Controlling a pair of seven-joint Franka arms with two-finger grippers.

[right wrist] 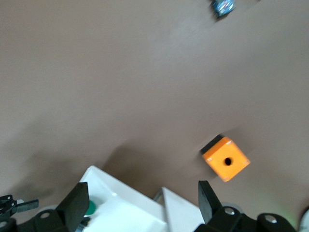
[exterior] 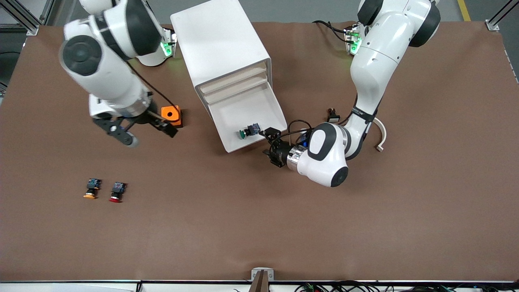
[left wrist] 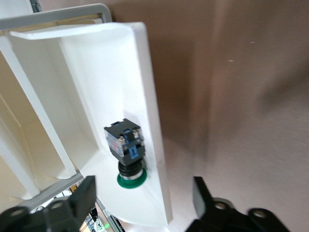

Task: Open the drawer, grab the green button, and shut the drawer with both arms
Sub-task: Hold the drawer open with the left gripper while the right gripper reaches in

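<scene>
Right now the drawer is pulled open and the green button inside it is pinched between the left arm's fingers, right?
Not quite. The drawer is pulled open and the green button lies inside it, but nothing is pinching it. The left wrist view shows the left gripper with its fingers spread open, short of the button and not touching it.

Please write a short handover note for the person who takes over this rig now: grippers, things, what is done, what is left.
Left gripper: open, empty, at the open drawer's outer edge.
Right gripper: open, empty, moving over the table beside the orange cube with a hole.
Green-capped push button: lying in the pulled-out white drawer of the white cabinet.
Done: drawer opened.
Left: take the button, close the drawer.
</scene>
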